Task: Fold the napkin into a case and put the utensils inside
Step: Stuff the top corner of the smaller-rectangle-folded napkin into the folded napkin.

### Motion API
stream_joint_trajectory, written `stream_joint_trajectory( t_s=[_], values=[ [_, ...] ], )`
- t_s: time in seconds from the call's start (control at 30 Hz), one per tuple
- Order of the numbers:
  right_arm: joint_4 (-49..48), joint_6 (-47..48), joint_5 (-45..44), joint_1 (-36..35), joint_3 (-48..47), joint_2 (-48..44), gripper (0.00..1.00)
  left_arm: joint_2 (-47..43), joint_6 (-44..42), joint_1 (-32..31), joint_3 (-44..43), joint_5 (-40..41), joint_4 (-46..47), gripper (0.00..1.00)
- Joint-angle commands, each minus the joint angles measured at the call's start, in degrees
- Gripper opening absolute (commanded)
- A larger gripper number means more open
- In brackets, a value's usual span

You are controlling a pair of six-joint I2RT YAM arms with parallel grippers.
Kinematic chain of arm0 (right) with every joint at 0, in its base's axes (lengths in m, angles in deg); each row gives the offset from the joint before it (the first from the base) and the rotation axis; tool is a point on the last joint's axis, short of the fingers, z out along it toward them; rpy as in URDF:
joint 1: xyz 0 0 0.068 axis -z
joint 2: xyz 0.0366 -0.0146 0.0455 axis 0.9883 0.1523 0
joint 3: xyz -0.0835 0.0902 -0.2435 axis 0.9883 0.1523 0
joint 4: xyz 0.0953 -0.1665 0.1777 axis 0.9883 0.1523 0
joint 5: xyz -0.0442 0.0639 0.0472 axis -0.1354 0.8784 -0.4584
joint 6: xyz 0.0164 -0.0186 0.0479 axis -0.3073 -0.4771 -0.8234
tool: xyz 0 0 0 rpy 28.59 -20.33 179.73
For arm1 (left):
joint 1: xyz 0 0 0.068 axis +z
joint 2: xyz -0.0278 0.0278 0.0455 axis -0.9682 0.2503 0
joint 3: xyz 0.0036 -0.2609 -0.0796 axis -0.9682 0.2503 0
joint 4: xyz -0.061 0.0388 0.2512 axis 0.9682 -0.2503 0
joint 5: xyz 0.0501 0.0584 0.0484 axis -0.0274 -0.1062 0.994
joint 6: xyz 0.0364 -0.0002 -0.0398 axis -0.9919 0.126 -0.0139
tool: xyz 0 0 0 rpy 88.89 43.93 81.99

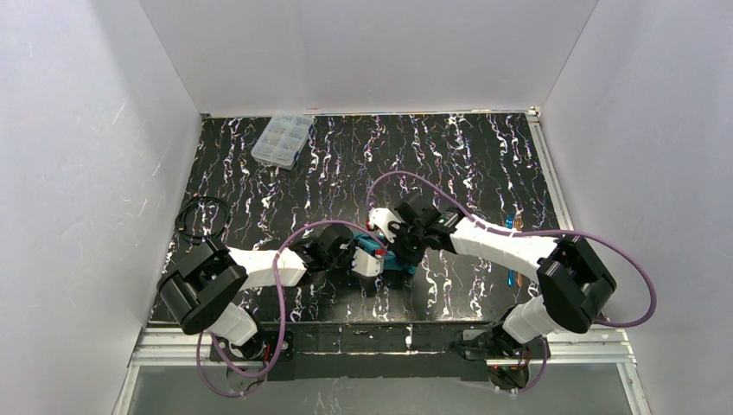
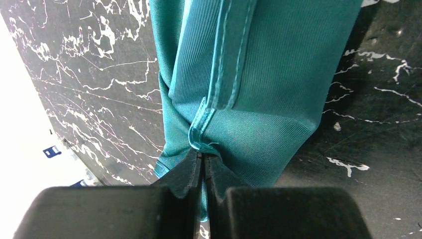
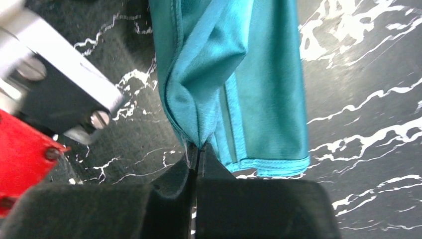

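At the far left of the black, white-veined tabletop (image 1: 484, 156), a loop of black cable (image 1: 203, 216) lies near the left wall. A clear plastic compartment box (image 1: 282, 138) sits beyond it, close to the far edge and well apart from everything else.

The left arm reaches in from the near left corner toward the middle of the tabletop. Its end effector (image 1: 370, 259) is pinched tight on the napkin (image 1: 396, 264). In the left wrist view the two dark fingertips (image 2: 191, 167) meet with no gap between them, clamping a corner of the lighter stitched hem. From that grip the teal cloth runs away in layered folds with the hem line down its middle.

The napkin is folded into a small layered rectangle at the centre of the tabletop, between the two end effectors and mostly hidden under them in the top view. It is laid out mostly flat, like a pouch.

Just to the right of it, the right end effector (image 1: 404, 249) is also closed on the napkin. The right wrist view shows its fingertips (image 3: 185, 169) pressed together on a fold of the cloth, with a hemmed edge hanging just to the right of them and the left end effector's body close by on the left.

Further right, the utensils (image 1: 512, 223) lie on the tabletop near the right edge, partly hidden by the right arm and well apart from the napkin.
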Motion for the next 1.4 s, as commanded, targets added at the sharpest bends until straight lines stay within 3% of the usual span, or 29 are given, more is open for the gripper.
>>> stream_joint_trajectory(
  t_s=[0.0, 0.4, 1.07, 1.37],
  values=[
    [0.44, 2.02, 0.67, 0.98, -4.98, 1.12, 0.01, 1.72, 1.41, -0.15, 3.38, -3.14, -12.45, 0.0],
    [0.76, 6.62, -0.13, 4.13, -8.8, 5.64, 0.01, 1.5, -0.84, -0.26, 4.85, -4.7, -12.61, 0.0],
    [4.12, 13.27, 6.4, 11.09, -15.21, 15.31, 0.01, 2.03, -2.17, -0.73, 3.61, -5.65, -13.5, 0.0],
    [5.36, 9.58, 3.38, 12.13, -17.53, 22.03, 0.01, 0.67, 11.16, 1.61, -2.22, -7.98, -22.09, 0.0]
  ],
)
